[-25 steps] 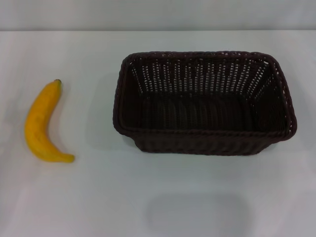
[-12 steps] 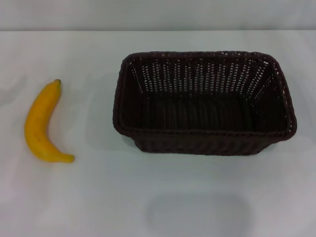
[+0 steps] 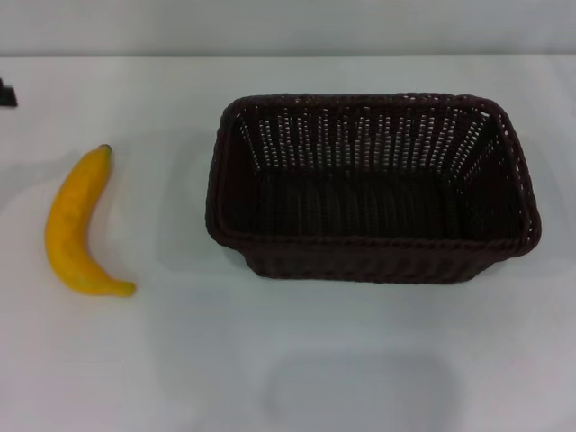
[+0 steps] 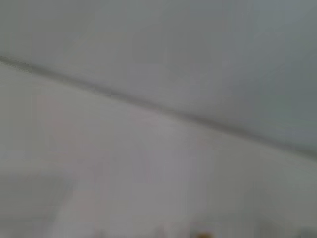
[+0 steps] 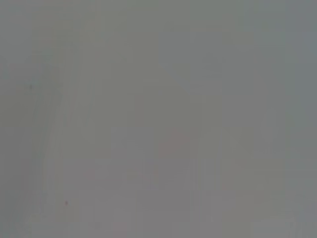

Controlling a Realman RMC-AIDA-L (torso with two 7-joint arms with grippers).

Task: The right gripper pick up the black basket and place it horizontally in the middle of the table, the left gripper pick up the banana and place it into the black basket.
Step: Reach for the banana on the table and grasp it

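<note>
The black basket (image 3: 360,243) is a large dark woven one. It stands upright and lengthwise across the white table (image 3: 180,360), a little right of centre in the head view, with nothing inside. The banana (image 3: 74,225) lies on the table to its left, stem tip pointing away from me, well apart from the basket. A small black part of my left gripper (image 3: 7,93) shows at the head view's left edge, beyond the banana and apart from it. My right gripper is out of view. Both wrist views show only blurred pale surface.
The table's far edge meets a pale wall (image 3: 288,27) at the top of the head view. A faint rectangular shadow (image 3: 360,391) lies on the table in front of the basket.
A black part of my left gripper has come into the head view at the far left edge. The basket and the banana have not moved.
</note>
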